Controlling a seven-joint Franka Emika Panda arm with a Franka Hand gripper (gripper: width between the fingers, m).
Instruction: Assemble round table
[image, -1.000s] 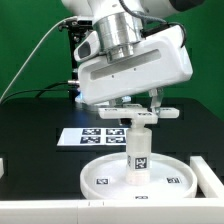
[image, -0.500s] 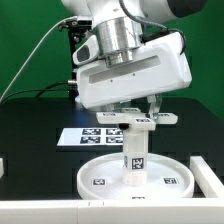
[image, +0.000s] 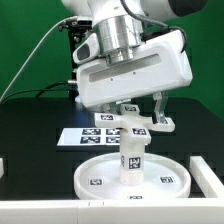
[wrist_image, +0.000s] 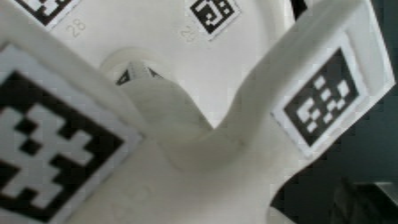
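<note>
Exterior view: on the black table (image: 30, 140), the round disc (image: 95, 180) lies nearest, 1 leg (image: 133, 160) upright at its centre, the cross-shaped foot (image: 140, 127) atop it. The gripper (image: 140, 114) stands spread around the foot; marker board (image: 85, 135) and green backdrop (image: 20, 40) lie behind.

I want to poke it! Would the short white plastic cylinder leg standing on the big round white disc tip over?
It looks like hard plastic, so probably stiff. The cylinder leg stands upright on the round disc, so a push might tip it unless it's fastened. The white cross-shaped foot on top may make it top-heavy.
</note>
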